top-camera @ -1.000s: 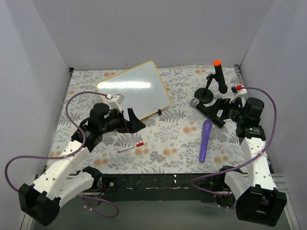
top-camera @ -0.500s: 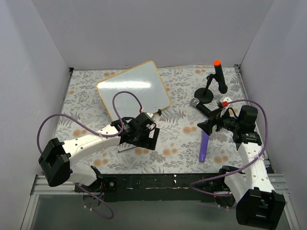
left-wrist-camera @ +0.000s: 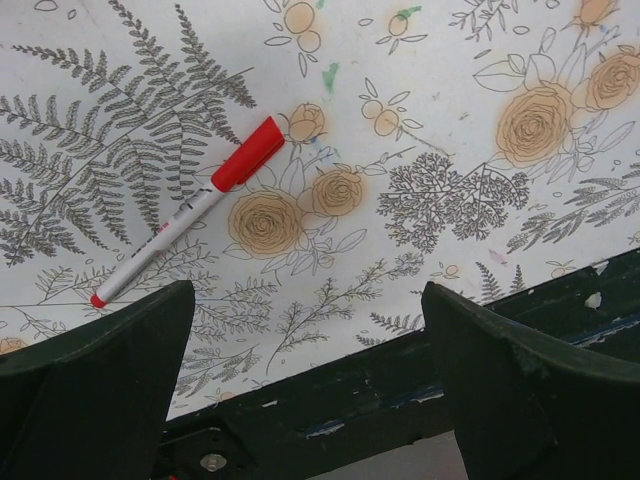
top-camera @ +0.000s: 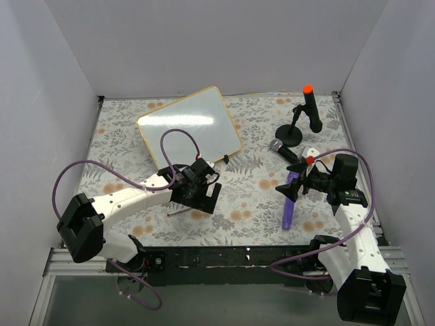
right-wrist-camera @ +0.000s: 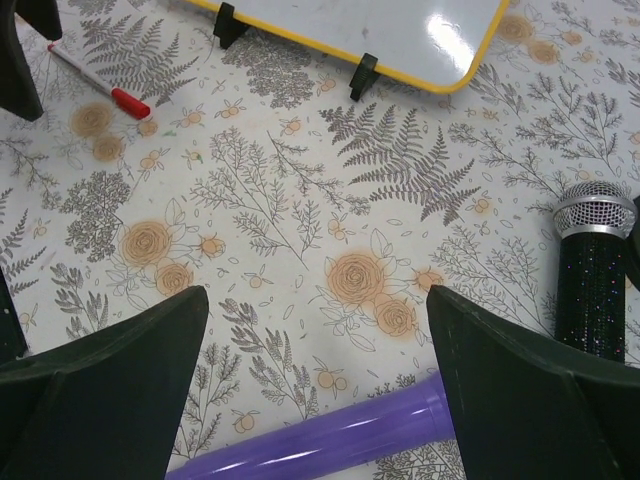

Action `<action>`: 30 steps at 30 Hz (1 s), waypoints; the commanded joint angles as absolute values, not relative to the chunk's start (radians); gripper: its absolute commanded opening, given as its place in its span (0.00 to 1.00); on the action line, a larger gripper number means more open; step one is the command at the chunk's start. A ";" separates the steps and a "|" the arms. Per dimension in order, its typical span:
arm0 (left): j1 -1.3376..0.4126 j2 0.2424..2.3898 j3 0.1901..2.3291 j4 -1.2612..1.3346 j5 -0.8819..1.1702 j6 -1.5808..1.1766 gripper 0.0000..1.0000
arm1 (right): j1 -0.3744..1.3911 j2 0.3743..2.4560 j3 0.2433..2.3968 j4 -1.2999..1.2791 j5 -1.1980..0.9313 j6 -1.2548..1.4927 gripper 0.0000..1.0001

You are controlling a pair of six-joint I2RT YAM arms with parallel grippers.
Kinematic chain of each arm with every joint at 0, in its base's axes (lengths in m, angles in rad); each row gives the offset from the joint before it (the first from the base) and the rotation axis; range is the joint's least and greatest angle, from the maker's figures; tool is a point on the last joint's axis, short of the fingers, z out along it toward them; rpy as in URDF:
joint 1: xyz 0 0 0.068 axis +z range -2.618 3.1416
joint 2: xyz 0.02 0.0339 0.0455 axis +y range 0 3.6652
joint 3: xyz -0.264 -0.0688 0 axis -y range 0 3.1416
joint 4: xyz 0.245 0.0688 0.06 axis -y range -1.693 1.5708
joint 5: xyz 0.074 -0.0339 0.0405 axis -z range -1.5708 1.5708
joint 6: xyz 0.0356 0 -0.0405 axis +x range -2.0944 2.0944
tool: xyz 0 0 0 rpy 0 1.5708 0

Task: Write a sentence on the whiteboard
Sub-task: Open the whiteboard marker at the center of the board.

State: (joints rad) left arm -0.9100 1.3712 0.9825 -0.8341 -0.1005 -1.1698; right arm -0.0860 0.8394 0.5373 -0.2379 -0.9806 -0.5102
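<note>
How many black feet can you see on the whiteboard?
2, clipped on the whiteboard's near edge: one foot near its right corner, the other foot further left. More may be hidden.

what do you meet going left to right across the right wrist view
red marker → whiteboard → microphone; purple tube left out, its span overlaps the whiteboard's

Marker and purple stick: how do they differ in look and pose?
The marker is thin, white with a red cap; the purple stick is thicker, longer and one colour. In the top view the marker lies slanted crosswise, the stick runs near to far. The marker sits under the left tool, the stick under the right tool. Both lie flat on the floral mat, ungripped, each tool open.
</note>
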 commanded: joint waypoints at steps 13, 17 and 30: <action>-0.778 1.477 1.006 -0.807 -0.005 -1.012 0.95 | -0.080 0.856 0.543 -0.293 -1.040 -0.641 0.98; -0.776 1.525 1.005 -0.802 -0.018 -0.994 0.81 | -0.080 0.861 0.545 -0.298 -1.037 -0.643 0.98; -0.764 1.672 1.038 -0.815 -0.081 -0.966 0.54 | -0.080 0.874 0.558 -0.331 -1.034 -0.672 0.98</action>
State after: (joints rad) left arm -0.7738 1.6676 1.0019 -0.8131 -0.0521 -0.9810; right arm -0.0837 0.8719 0.5327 -0.3122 -1.0203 -0.6449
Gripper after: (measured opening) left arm 0.583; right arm 0.983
